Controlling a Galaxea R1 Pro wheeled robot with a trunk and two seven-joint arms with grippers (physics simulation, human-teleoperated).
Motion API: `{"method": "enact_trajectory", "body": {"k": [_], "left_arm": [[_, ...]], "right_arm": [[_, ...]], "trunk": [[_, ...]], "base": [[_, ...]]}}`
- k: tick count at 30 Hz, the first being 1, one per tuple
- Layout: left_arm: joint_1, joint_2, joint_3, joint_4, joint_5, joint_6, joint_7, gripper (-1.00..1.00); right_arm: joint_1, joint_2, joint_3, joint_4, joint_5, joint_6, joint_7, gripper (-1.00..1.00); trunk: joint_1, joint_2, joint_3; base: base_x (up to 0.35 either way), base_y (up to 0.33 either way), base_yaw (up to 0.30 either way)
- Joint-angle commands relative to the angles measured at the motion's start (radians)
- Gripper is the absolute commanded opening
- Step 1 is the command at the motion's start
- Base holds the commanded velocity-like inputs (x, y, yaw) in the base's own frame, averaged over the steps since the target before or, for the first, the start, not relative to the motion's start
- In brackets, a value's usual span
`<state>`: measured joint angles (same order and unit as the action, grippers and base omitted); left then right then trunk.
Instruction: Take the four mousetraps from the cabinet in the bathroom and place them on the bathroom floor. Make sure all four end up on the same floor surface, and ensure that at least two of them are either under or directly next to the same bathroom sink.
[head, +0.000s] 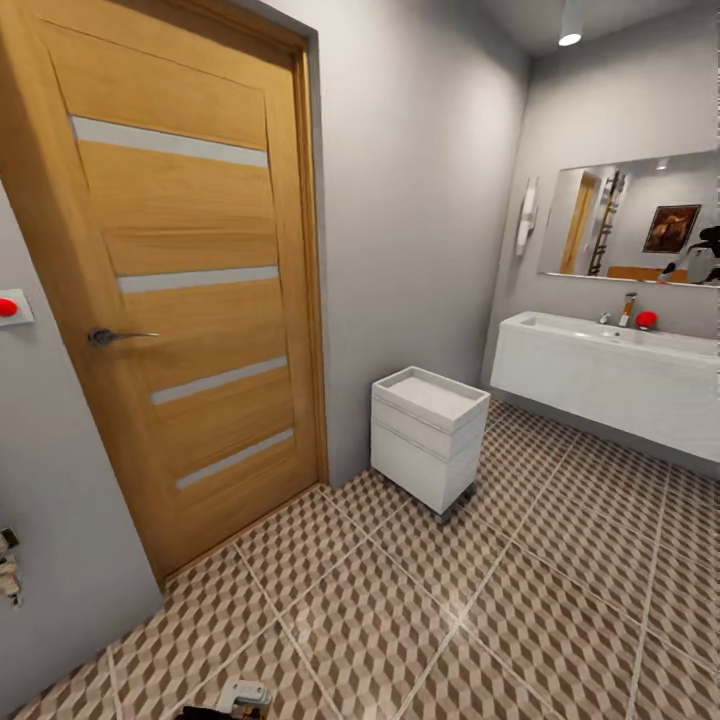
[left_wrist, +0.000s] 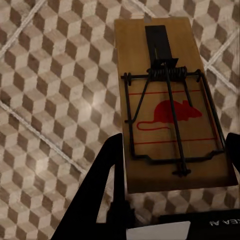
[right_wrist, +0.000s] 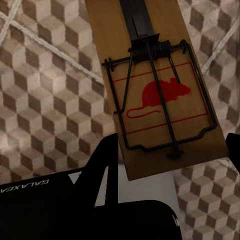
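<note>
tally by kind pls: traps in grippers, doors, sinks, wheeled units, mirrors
Mousetraps: 2, left one, right one
Doors: 1
Sinks: 1
Wheeled units: 1
Mirrors: 1
Total: 6

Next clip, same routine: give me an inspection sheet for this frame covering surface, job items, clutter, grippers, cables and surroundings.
Surface: bathroom floor, cube-pattern tiles, pale grout.
Job's things: one mousetrap in the left gripper; a second mousetrap in the right gripper; both above the tiles. Sink against the far wall, tap on top.
Clutter: small white wheeled unit beside the door.
Grippers: each has dark fingers flanking its trap's near end.
Cables: nothing seen.
Surroundings: oak door closed, grey walls, mirror above the sink.
</note>
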<state>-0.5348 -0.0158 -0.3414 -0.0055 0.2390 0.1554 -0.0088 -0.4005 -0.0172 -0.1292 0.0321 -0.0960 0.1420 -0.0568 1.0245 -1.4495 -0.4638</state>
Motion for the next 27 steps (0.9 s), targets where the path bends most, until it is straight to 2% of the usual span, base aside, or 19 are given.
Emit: {"method": "enact_trajectory", "body": {"k": [1, 9, 27], "left_arm": [[-0.001, -0.001, -0.008, -0.001, 0.005, 0.005, 0.001, -1.0], [-0.001, -0.001, -0.008, -0.002, 0.004, 0.006, 0.001, -1.0], [-0.001, -0.001, -0.008, -0.002, 0.003, 0.004, 0.001, -1.0]], "right_arm": [[-0.001, 0.0, -0.003, 0.002, -0.011, -0.005, -0.003, -1.0], [-0.001, 0.0, -0.003, 0.002, -0.011, -0.013, -0.004, -1.0], [-0.001, -0.003, -0.004, 0.002, -0.012, -0.01, -0.006, -1.0]], "trunk": [[0.001, 0.0, -0.001], [0.001, 0.0, -0.001], [0.001, 0.0, -0.001]], "base": [[0.321, 0.0, -0.063], [0.321, 0.0, -0.128], [0.322, 0.0, -0.292]]}}
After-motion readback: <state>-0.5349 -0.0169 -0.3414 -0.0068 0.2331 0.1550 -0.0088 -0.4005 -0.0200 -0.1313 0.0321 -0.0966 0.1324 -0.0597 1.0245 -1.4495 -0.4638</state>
